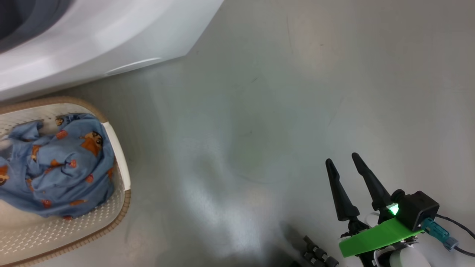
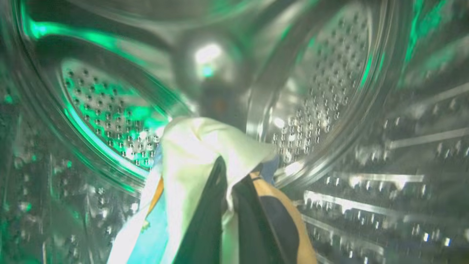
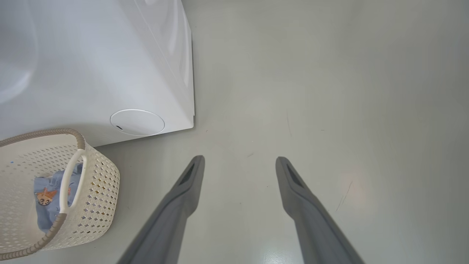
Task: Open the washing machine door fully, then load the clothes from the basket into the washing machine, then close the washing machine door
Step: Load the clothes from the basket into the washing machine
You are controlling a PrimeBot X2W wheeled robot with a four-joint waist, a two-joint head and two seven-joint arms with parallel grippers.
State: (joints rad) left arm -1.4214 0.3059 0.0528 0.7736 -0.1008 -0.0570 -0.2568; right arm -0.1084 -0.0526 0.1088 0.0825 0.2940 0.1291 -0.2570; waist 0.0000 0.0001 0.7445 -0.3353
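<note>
Lower right of the frame: the right pincer [image 1: 342, 158] has two long black tapered fingers [image 1: 339, 193], a green bracket [image 1: 374, 237], a boxy black camera [image 1: 421, 209] with a green light [image 1: 394, 210], a teal plug [image 1: 438, 230], a black cable [image 1: 458, 224] and a white wrist [image 1: 406, 257].

That big white boxy washer casing [image 3: 91, 73] is smooth and glossy, plastic or painted metal, can't tell which. Its perforated steel drum [image 2: 322, 91] is shiny, almost mirror-like. The small cream perforated basket [image 3: 99, 183] looks like matt plastic, with a brown woven-look rim. The light-blue printed clothes [image 1: 66, 163] are soft, crumpled matt cloth. The pale grey floor [image 1: 297, 92] is smooth with a dull sheen.
</note>
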